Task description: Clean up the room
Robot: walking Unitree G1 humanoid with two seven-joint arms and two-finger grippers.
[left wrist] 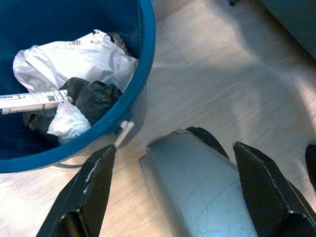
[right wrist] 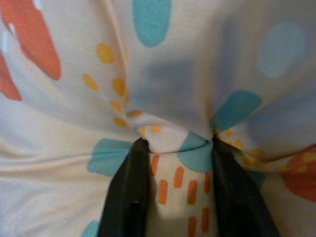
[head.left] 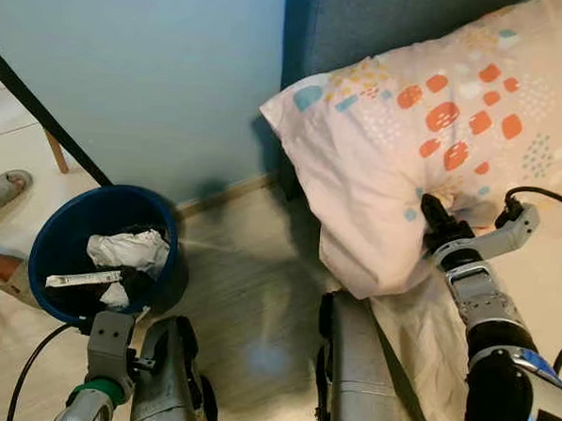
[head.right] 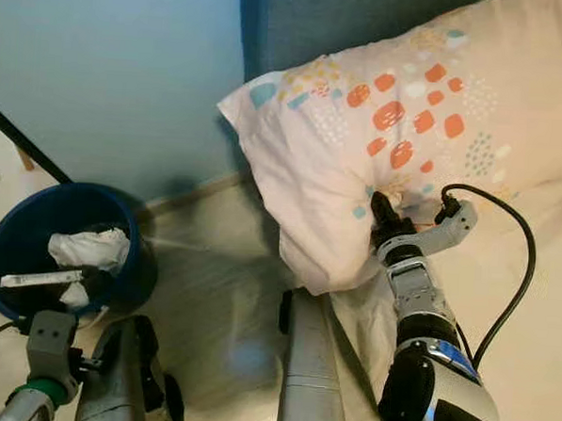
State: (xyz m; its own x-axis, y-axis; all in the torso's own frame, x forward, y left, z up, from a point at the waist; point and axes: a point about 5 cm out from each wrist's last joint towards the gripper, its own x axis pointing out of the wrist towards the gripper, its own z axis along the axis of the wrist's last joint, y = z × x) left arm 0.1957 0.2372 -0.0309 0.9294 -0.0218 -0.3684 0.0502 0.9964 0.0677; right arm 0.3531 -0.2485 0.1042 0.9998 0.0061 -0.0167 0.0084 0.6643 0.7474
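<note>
A white pillow point(head.left: 426, 133) with orange, teal and yellow spots lies at the head of the bed, its corner overhanging the bed's side. My right gripper point(head.left: 430, 207) presses into its lower part and is shut on a pinched fold of the pillow cloth point(right wrist: 177, 163), which bunches between the two black fingers point(right wrist: 129, 187). My left gripper point(left wrist: 173, 163) hangs low by my leg, open, with nothing between its fingers, beside the blue bin point(head.left: 68, 232).
The blue bin point(left wrist: 143, 64) on the wooden floor holds crumpled white paper point(head.left: 128, 250), black wrapping and a flat box. A teal wall point(head.left: 147, 71) and dark headboard point(head.left: 366, 22) stand behind. A black pole point(head.left: 41, 113) slants at left. A slipper point(head.left: 4, 191) lies far left.
</note>
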